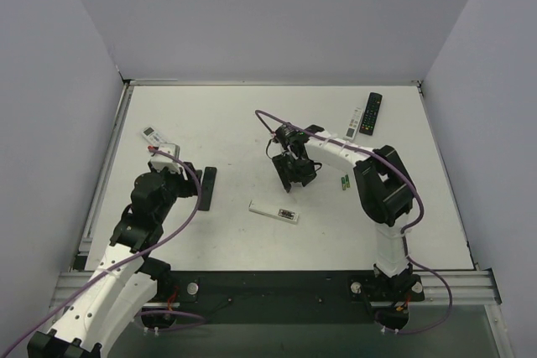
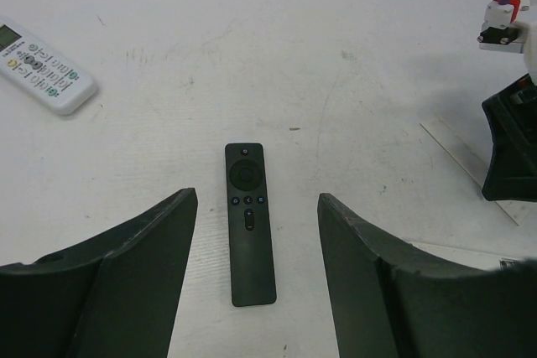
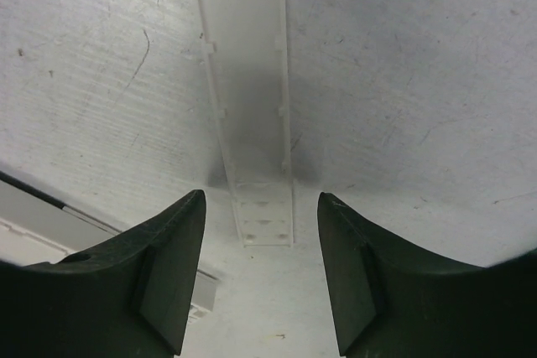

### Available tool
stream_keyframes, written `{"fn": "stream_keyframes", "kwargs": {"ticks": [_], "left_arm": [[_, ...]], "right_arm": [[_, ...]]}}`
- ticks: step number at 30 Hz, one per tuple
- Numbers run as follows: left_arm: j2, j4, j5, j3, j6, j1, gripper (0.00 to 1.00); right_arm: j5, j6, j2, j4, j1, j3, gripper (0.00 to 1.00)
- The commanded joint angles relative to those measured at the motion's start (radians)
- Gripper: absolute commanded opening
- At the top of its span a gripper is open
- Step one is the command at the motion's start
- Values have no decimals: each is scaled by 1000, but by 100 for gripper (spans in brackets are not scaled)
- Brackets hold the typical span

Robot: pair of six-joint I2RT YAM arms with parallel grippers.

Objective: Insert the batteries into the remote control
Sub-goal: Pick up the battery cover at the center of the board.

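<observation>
Plainly the green batteries (image 1: 345, 181) lie just right of the spread right gripper (image 1: 296, 178) near frame centre, long axes up-frame, well apart from the spread left gripper (image 2: 256, 199).

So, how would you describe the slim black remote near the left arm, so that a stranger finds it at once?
Look at the left half of the table, just beside the left pincer. The slim black remote lies flat there, alone. Unlike the white remote with a screen nearby, it is dark, narrow and has only few buttons.
</observation>
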State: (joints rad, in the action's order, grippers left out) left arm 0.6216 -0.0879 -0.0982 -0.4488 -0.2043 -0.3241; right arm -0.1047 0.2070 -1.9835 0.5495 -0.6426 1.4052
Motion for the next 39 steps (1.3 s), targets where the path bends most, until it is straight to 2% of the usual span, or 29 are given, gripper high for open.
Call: {"fn": "stream_keyframes", "kwargs": {"ticks": [1,9,11,16,19,23,32,39], "left_arm": [[-11,10,-9,-7,-10,-7,70],[-11,10,8,-4,-47,-13,70],[-10,20,32,-1,-69,-15,69],[13,115,98,36,-230,-15,70],[53,210,175,61,-325,-18,69],[138,330,225,59,-418,-26,70],[444,525,347,-10,-644,-39,69],[670,700,402,-88,-760,-88,69]], "right_arm": [[49,37,-27,46,-8,44,50],[102,26,-64,49,-40,21,41],[100,19,-67,49,-48,18,36],[102,3,-38,49,-51,11,17],[102,-14,3,44,-52,6,12],[92,-34,58,30,-52,3,10],[37,-83,144,1,-54,-9,10],[-19,-87,210,-20,-61,-29,10]]}}
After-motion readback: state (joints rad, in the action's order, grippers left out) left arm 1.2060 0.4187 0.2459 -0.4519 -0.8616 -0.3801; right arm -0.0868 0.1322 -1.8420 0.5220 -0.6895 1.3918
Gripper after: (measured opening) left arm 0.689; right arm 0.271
